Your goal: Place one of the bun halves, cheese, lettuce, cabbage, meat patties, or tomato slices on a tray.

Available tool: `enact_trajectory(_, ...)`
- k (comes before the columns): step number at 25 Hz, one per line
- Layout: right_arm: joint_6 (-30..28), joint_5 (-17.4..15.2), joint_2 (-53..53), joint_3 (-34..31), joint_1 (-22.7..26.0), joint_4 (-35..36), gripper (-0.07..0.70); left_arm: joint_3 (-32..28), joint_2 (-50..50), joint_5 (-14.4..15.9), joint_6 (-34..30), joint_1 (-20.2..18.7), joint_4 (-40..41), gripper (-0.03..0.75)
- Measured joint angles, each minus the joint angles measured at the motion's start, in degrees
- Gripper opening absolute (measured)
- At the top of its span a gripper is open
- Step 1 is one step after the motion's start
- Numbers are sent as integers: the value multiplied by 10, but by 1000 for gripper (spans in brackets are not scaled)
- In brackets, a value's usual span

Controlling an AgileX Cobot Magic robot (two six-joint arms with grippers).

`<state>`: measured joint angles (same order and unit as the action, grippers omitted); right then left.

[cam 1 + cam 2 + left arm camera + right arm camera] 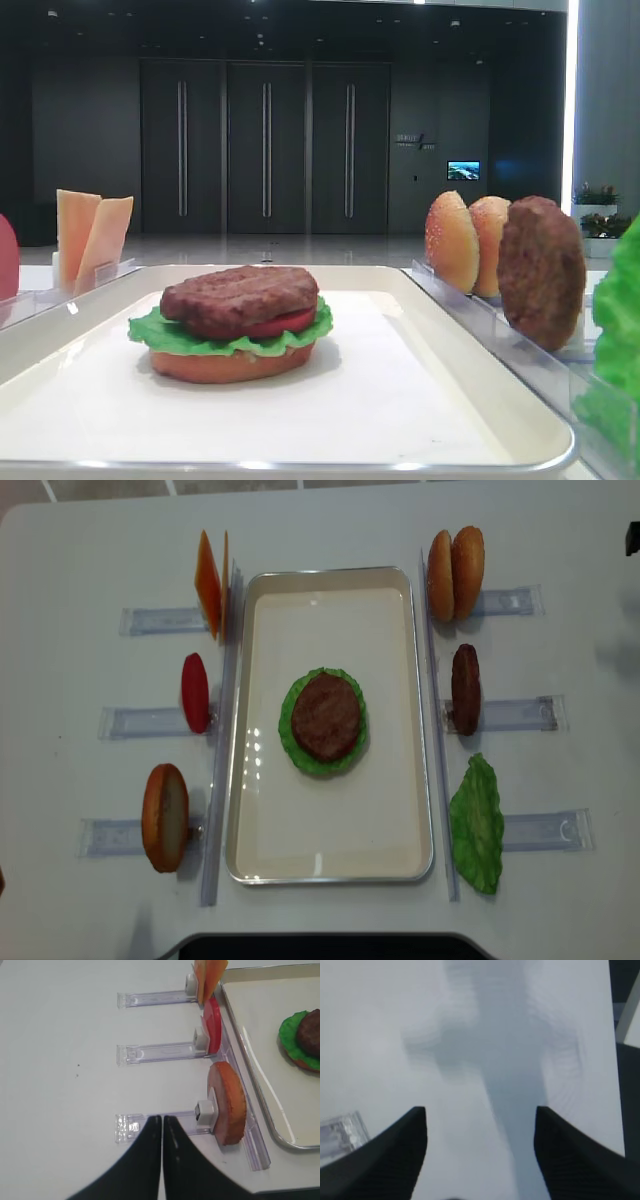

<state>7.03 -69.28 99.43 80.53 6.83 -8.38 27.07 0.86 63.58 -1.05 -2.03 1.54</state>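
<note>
A: Realsense: white table point(80, 540), tray point(330, 865) in the middle. Everything else I'll place against the tray.

B: What's on it?

A: One stack at tray centre: bottom bun half point(230, 364), lettuce point(292, 730), a tomato slice point(285, 322) showing at the edge, meat patty point(325, 716) on top. Rest of the tray floor is bare.

B: Sides?

A: Clear racks point(215, 880) run along both long edges. Right of the tray, far to near: two seeded bun halves point(455, 572) upright and touching, second meat patty point(465, 688) on edge, spare lettuce leaf point(477, 823). Left of the tray, far to near: cheese slices point(208, 583) leaning, loose tomato slice point(195, 692) on edge, flat bun half point(165, 816) on edge.

B: Grippers?

A: Right gripper point(480, 1155): jaws part open, nothing between them, only blurred white surface below and a bit of clear rack at lower left. Can't place it against the tray from that view. Left gripper point(162, 1130): fingers pressed together, holding nothing, over the table left of the tray, just beside the pusher strip of the flat bun half's rack.

B: Either arm in the two exterior views?

A: No.
</note>
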Motion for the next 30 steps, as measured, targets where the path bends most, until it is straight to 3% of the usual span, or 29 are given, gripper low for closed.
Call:
enact_trajectory(7,-9,67,-244,-255,-5,10,433,0,0,0,0,0,0,-1)
enact_trajectory(13,-20,76,-456,-431,-5,11,431,0,0,0,0,0,0,-1)
enact_trajectory(20,-56,57,-650,-505,-5,62,430,0,0,0,0,0,0,-1)
enact_trajectory(30,-89,47,-851,-513,-5,84,430,0,0,0,0,0,0,-1)
